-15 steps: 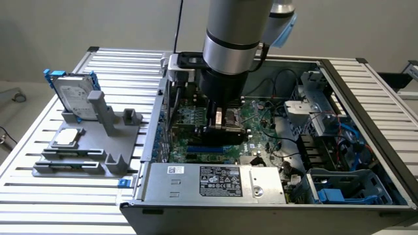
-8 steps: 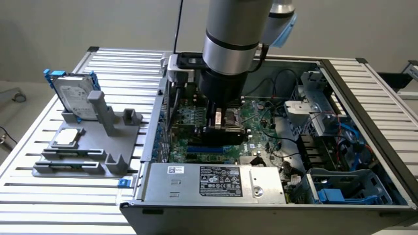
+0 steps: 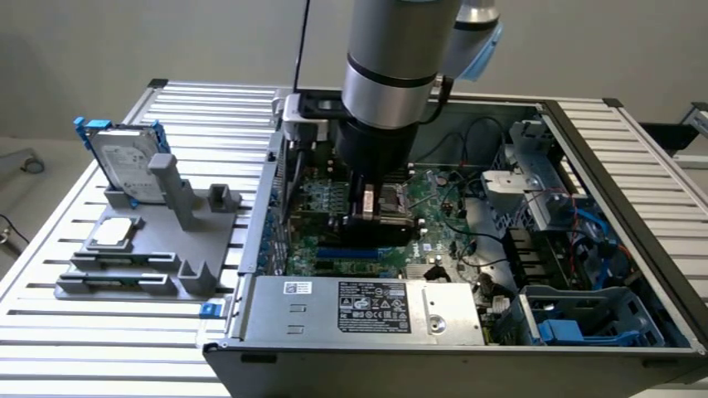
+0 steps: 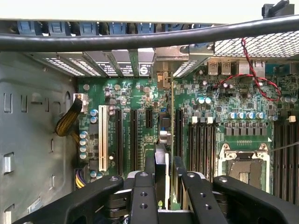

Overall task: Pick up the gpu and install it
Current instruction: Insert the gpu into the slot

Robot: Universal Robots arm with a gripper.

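- Gripping the gpu (image 4: 161, 163) edge-on – gripper (image 4: 164, 186) clamped on it, low over the mobo slots (image 4: 133, 140).
- Risk imo: card off-line w/ its slot — jams or tilts when pushed.

Plain grey wall (image 3: 166, 41) sits evenly lit behind a slatted metal table (image 3: 66, 332) running across the whole scene, with a strip of grey floor (image 3: 33, 195) showing off its edge on the exterior view's left.
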